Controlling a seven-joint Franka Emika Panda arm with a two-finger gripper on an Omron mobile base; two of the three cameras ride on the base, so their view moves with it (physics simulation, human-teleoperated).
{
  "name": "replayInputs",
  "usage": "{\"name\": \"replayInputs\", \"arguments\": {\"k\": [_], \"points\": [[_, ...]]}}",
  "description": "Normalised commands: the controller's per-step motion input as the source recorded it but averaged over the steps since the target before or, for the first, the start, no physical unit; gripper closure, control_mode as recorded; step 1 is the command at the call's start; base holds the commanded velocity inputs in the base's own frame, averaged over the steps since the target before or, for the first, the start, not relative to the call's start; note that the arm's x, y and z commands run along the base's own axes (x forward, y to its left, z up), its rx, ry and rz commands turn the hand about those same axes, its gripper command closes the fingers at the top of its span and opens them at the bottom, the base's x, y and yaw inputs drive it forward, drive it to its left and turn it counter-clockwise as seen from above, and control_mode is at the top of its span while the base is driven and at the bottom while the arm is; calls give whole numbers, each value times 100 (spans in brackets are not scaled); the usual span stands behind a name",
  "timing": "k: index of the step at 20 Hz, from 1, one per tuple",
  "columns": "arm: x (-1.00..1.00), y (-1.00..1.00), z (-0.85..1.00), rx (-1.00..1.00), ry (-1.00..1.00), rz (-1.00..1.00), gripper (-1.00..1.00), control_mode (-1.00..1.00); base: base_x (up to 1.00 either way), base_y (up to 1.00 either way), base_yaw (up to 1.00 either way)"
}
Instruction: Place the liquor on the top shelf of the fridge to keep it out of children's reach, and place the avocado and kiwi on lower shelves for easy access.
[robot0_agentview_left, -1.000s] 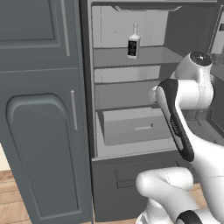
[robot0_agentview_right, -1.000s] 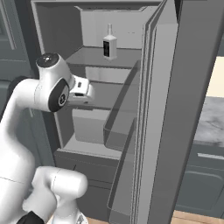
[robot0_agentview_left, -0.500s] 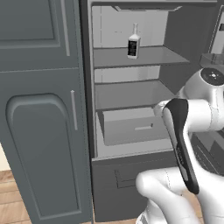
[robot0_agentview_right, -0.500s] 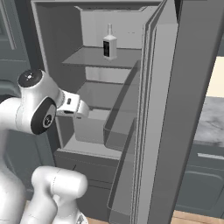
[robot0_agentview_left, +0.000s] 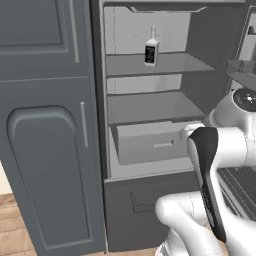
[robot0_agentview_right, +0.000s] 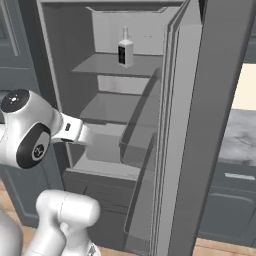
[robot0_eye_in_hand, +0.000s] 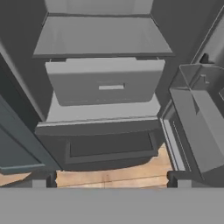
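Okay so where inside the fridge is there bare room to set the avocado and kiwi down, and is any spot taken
The lower shelf, between the top shelf and the drawer, is bare across its whole width. On the top shelf the liquor stands left of centre, with free board to its right toward the fridge wall. The open gripper holds nothing.

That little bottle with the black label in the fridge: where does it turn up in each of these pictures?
Left base view: the liquor stands on the top shelf, upper middle.
Right base view: the liquor stands on that shelf, top centre.
Hand view: not in it; this view looks lower.
Shared landmark: the fridge drawer.
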Motion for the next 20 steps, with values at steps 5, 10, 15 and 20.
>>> {"name": "replayInputs", "arguments": {"k": [5, 10, 15, 20], "points": [[0, 0, 0, 0, 0, 0, -100, 100, -87, 0, -3], [0, 0, 0, 0, 0, 0, -100, 100, -100, -6, -6], [0, 0, 0, 0, 0, 0, -100, 100, -83, -27, -2], [0, 0, 0, 0, 0, 0, -100, 100, -35, -60, -2]]}}
